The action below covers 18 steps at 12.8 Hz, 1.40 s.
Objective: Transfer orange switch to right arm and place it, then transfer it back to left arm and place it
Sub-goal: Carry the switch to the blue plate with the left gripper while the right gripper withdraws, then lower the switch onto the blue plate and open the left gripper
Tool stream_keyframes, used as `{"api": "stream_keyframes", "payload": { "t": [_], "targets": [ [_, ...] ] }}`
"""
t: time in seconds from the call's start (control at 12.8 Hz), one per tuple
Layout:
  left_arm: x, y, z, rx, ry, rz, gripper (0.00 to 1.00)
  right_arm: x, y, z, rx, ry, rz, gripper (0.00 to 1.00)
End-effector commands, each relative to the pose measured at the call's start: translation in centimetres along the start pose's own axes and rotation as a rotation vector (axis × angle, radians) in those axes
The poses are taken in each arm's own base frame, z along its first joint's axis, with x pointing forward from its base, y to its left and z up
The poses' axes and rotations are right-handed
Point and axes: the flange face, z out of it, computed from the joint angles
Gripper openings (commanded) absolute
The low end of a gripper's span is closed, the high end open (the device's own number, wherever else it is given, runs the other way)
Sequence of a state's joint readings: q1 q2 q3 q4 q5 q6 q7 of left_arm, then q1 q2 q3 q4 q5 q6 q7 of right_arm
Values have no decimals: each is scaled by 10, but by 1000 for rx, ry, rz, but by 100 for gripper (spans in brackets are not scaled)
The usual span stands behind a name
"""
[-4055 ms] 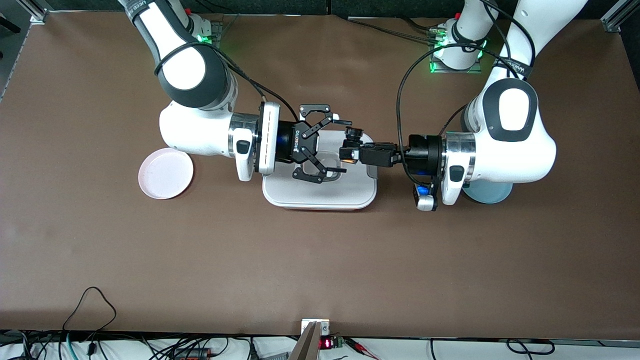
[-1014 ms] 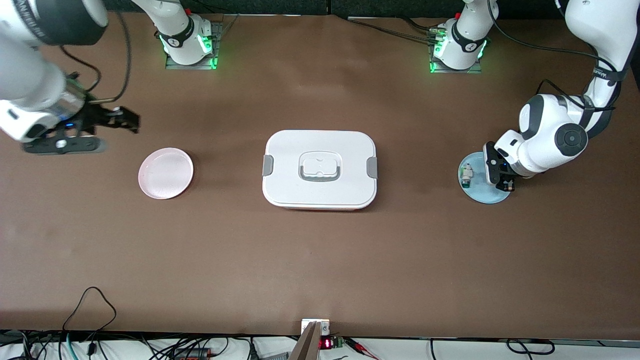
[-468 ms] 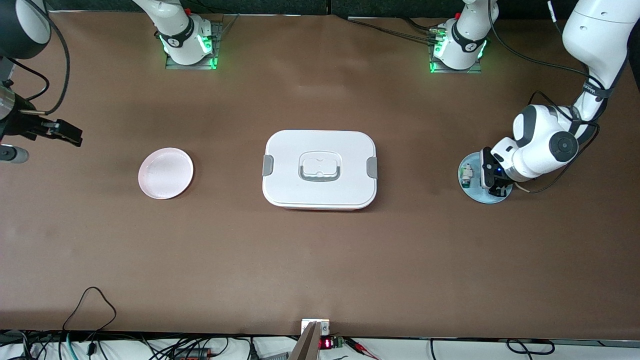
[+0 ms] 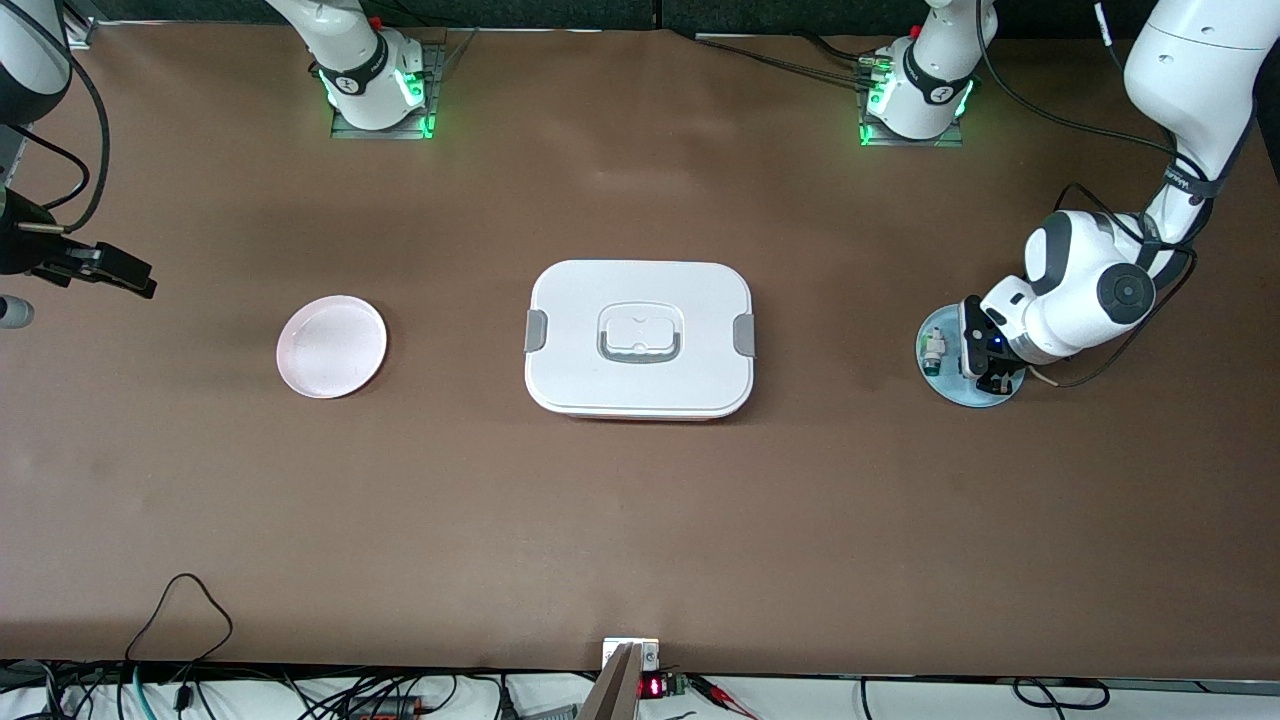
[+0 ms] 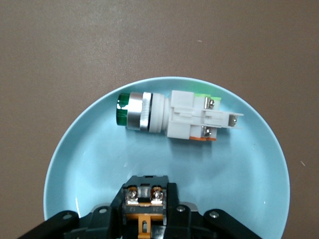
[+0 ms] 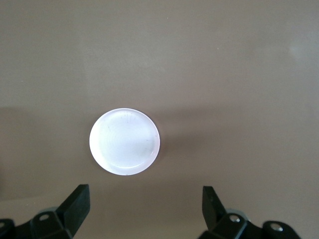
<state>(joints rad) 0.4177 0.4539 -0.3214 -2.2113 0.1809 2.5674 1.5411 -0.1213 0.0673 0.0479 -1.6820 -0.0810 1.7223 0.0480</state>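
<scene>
Gripping the orange switch (image 4: 1000,380) over the blue plate (image 4: 950,395), left gripper (image 4: 992,372) pinched shut; right gripper (image 4: 110,268) spread, empty, at table edge. Showing switch (image 5: 144,204) beside green button (image 5: 172,117). Framing pink plate (image 6: 124,141) between fingers (image 6: 75,204).

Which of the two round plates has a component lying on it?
The blue plate at the left arm's end of the table: a white-and-green switch lies on it. The pink plate holds nothing.
</scene>
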Motion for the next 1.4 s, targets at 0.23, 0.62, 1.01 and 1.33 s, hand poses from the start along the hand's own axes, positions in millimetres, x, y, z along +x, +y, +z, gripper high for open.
{"api": "stream_keyframes", "payload": {
  "t": [0.23, 0.62, 1.01, 1.33],
  "targets": [
    [-6, 3, 6, -10, 4, -21, 100, -41, 1, -2, 13, 64, -18, 100],
    [-9, -2, -7, -21, -9, -47, 100, -42, 3, -25, 21, 47, -11, 100],
    [-10, -20, -73, -4, -59, -113, 100, -41, -3, -25, 62, 9, -15, 100],
    [-7, -40, -140, -85, -81, -404, 100, -40, 0, -34, 61, 27, -13, 100]
  ]
}}
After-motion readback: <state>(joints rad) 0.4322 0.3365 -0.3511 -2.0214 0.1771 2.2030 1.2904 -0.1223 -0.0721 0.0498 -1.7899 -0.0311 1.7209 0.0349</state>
